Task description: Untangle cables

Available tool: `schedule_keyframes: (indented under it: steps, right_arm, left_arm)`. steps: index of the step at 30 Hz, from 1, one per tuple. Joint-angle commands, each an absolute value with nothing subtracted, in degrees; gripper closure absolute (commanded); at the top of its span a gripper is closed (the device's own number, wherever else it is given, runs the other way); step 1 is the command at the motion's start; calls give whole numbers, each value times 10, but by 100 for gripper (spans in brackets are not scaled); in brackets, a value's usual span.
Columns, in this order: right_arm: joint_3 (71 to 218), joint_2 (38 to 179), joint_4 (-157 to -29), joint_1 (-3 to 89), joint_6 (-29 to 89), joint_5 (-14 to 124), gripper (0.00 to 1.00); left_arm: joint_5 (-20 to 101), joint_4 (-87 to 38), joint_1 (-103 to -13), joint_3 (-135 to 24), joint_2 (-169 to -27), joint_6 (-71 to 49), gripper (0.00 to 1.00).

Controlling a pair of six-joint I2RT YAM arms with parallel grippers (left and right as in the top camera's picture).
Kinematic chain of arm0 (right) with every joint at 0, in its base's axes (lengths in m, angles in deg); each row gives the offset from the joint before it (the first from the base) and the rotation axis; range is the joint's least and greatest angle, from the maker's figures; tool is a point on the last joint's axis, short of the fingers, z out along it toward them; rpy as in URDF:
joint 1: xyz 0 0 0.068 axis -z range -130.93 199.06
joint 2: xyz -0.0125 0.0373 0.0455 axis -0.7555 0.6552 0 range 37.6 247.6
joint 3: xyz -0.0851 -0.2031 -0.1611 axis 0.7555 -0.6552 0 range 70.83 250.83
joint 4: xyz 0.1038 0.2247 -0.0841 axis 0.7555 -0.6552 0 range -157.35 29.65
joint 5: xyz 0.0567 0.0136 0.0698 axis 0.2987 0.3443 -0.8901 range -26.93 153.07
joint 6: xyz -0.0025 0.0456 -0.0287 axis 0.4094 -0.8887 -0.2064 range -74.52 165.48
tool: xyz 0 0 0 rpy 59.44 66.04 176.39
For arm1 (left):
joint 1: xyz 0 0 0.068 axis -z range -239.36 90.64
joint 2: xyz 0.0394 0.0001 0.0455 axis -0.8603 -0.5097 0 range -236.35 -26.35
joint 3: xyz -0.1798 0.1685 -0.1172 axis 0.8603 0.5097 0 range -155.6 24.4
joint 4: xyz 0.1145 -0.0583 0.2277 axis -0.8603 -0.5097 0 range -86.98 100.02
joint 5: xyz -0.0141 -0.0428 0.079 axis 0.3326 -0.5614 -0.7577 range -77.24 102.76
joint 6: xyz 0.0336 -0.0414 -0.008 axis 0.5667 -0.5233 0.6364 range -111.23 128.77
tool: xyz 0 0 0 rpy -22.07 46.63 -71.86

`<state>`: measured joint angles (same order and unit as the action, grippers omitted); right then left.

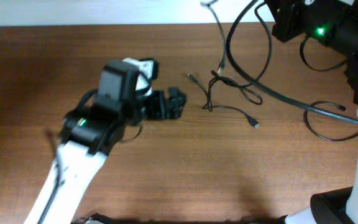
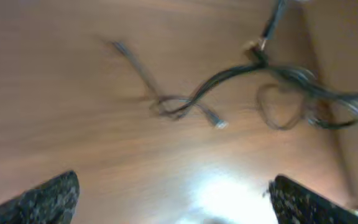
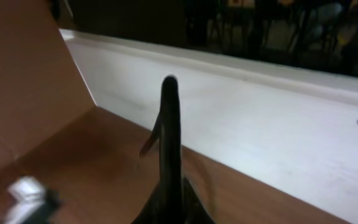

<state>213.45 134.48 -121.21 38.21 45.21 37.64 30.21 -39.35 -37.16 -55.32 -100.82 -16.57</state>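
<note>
The wide-open, empty left claw (image 1: 169, 104) should slide toward 3 o'clock and pinch just one of the cables (image 1: 215, 79), low by the table (image 1: 166, 174).

Wooden table (image 2: 73, 124), brown and grained, lay beneath the left gripper (image 2: 173, 205). Ahead of the right gripper (image 3: 169, 93) a white wall (image 3: 260, 118) bordered the table; a brown panel (image 3: 17, 81) stood beside it, with dim chair-like shapes (image 3: 303, 25) beyond.
</note>
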Motion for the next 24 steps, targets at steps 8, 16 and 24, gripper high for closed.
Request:
schedule_keyframes:
  steps: [8,16,24]
  right_arm:
    - [2145,1335,-1199,382,430,272,96]
    - [2145,1335,-1200,382,430,268,96]
    - [2145,1335,-1214,383,431,268,96]
  left_arm:
    - [505,-192,-365,-555,-1155,-266,1]
    - [504,-198,-342,-555,-1155,-157,1]
    - [483,-248,-319,-555,-1155,46,1]
